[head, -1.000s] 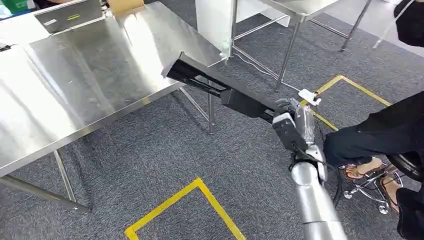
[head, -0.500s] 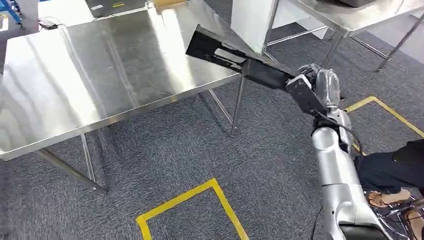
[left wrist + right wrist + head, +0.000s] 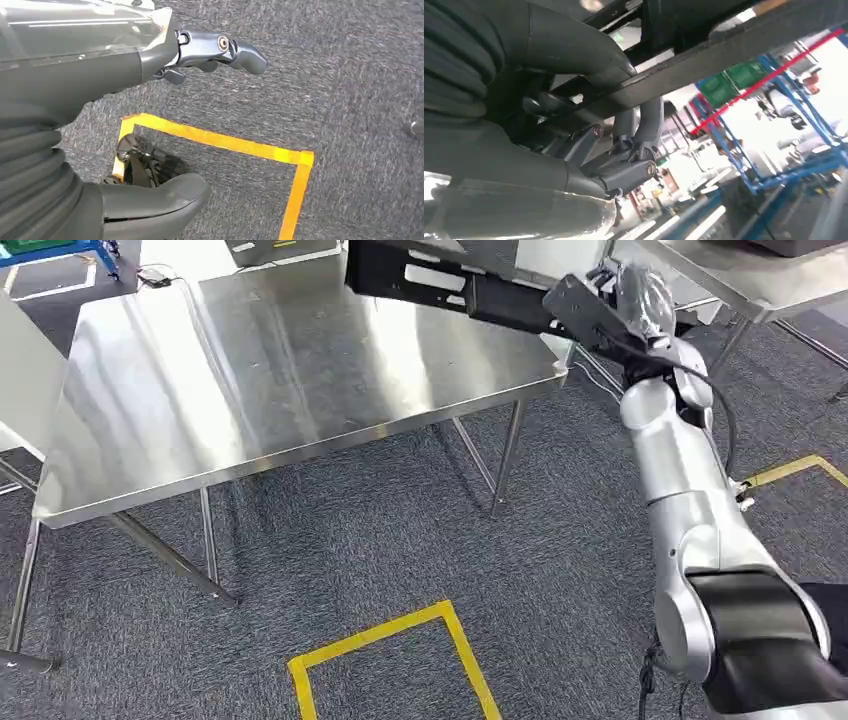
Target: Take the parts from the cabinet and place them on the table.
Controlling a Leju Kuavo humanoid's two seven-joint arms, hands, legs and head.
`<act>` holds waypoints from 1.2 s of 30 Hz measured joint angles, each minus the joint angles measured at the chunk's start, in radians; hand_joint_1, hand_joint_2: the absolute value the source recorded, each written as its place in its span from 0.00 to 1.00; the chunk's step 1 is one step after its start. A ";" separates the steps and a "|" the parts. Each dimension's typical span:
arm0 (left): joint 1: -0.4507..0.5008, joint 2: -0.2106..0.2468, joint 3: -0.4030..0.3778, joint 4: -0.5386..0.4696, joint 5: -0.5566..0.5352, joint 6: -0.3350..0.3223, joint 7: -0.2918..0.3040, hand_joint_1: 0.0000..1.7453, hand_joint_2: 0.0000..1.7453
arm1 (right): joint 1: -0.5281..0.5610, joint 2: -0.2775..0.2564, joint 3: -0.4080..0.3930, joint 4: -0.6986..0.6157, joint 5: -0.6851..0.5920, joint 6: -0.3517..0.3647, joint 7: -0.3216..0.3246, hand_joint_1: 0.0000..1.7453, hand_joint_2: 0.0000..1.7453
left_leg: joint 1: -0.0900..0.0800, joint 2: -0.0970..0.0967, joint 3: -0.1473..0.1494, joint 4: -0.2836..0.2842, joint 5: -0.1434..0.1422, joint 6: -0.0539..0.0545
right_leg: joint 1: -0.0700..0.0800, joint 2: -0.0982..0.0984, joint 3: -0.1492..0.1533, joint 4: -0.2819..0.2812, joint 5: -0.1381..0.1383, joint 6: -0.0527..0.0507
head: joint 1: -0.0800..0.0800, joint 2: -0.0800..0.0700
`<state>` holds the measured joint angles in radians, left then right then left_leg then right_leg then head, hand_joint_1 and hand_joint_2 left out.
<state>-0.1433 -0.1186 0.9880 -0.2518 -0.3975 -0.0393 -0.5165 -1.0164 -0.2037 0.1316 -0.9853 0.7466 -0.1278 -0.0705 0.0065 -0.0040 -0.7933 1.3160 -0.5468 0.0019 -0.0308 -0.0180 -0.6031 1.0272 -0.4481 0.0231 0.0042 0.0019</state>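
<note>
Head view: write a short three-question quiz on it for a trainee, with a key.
1. True or false: the long black part already lies flat on the steel table.
2. Which hand holds the part? A) left hand B) right hand C) a person's hand
3. Fill in: the tape on the carpet is ____ in colour.

Key
1. False: the right hand holds it above the table's far right corner.
2. B. In the left wrist view the left hand hangs over the carpet and holds nothing.
3. Yellow.
</note>
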 joint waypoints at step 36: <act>-0.008 0.008 0.000 0.003 0.012 0.003 0.008 0.00 1.00 | -0.275 0.130 0.188 0.242 0.016 0.090 0.018 1.00 1.00 | -0.012 -0.039 0.148 -0.295 0.140 0.042 | 0.015 0.027 -0.018 0.005 0.009 0.020 | 0.006 0.000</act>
<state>-0.1517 -0.1106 0.9884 -0.2487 -0.3853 -0.0362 -0.5085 -1.2916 -0.0740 0.3201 -0.7435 0.7626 -0.0381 -0.0530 -0.0056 -0.0431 -0.6451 1.0210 -0.4067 0.0434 -0.0156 0.0090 -0.6208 1.0319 -0.4387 0.0430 0.0103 0.0019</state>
